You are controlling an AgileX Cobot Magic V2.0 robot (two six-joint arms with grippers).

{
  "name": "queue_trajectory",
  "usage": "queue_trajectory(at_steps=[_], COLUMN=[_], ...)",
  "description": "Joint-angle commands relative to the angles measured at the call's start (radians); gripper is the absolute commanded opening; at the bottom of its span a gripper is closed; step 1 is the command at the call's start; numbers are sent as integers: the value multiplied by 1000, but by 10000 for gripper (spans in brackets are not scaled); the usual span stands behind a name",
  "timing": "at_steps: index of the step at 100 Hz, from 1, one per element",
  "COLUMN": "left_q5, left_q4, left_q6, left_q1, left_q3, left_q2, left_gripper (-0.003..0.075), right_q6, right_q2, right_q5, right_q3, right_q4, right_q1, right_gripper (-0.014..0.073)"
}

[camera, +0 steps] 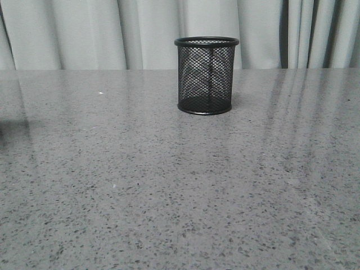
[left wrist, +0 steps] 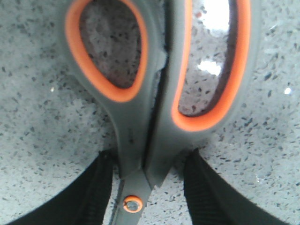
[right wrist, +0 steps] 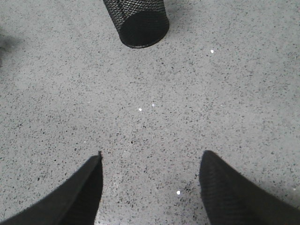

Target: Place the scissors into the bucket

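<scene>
The scissors (left wrist: 140,126) fill the left wrist view, with grey handles, orange-lined loops and an orange pivot screw. My left gripper (left wrist: 150,157) has its two black fingers against both sides of the scissors' neck, just below the handle loops, closing on it. The blades are out of view. The bucket (camera: 206,76), a black wire-mesh cup, stands upright at the back middle of the table; its base also shows in the right wrist view (right wrist: 140,23). My right gripper (right wrist: 150,161) is open and empty above bare table, short of the bucket. Neither arm nor the scissors show in the front view.
The grey speckled table (camera: 180,191) runs back to a grey curtain (camera: 84,34). A faint shadow lies at the table's left edge (camera: 8,132).
</scene>
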Motion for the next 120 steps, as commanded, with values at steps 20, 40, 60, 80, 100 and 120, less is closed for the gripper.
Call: queue_trajectory(at_steps=[20, 40, 60, 80, 100, 120], left_q5=[-42, -37, -48, -69, -86, -72], left_q4=[-46, -61, -50, -45, 1, 38], left_q6=[-60, -171, -216, -266, -335, -485], left_q1=[4, -2, -2, -2, -77, -232], left_q3=[-10, -10, -14, -79, -166, -266], left_q2=[-1, -11, -93, -239, -374, -425], left_gripper=[-18, -21, -21, -21, -21, -21], right_q6=[-12, -12, -12, -12, -20, -174], right_q2=[12, 12, 12, 12, 12, 14], right_q5=[-62, -66, -74, -112, -175, -216], right_q3=[-33, -33, -33, -33, -33, -67], right_q4=[7, 7, 9, 41, 164, 349], right_q1=[2, 2, 2, 2, 2, 2], right_gripper=[405, 405, 405, 405, 405, 405])
